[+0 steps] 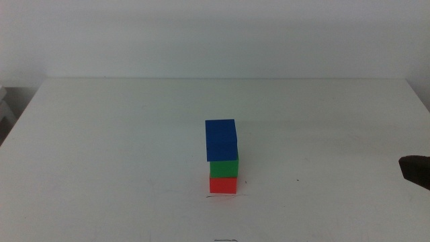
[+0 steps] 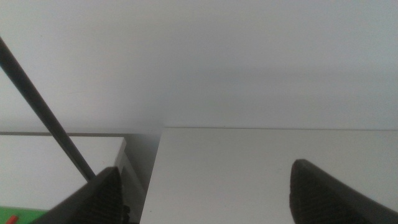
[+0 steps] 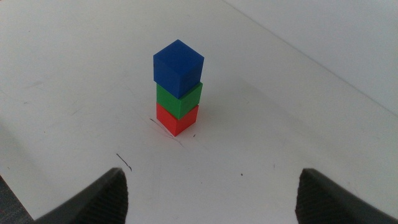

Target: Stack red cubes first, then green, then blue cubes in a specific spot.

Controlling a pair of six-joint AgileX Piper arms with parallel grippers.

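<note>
A three-cube tower stands at the middle of the white table: red cube (image 1: pixel 222 185) at the base, green cube (image 1: pixel 224 168) on it, blue cube (image 1: pixel 221 140) on top. The right wrist view shows the same tower, red cube (image 3: pixel 176 118), green cube (image 3: pixel 179 99), blue cube (image 3: pixel 178 67), on the spot marked by a thin dark line (image 1: pixel 222 194). My right gripper (image 3: pixel 211 193) stands open, drawn back from the tower, holding nothing; its tip (image 1: pixel 415 169) shows at the right edge of the middle view. My left gripper (image 2: pixel 205 193) is open and empty, off the middle view.
Another short dark mark (image 3: pixel 124 162) lies on the tabletop nearer my right gripper. The left wrist view shows a table edge (image 2: pixel 152 180), a thin dark rod (image 2: pixel 46 112) and a wall behind.
</note>
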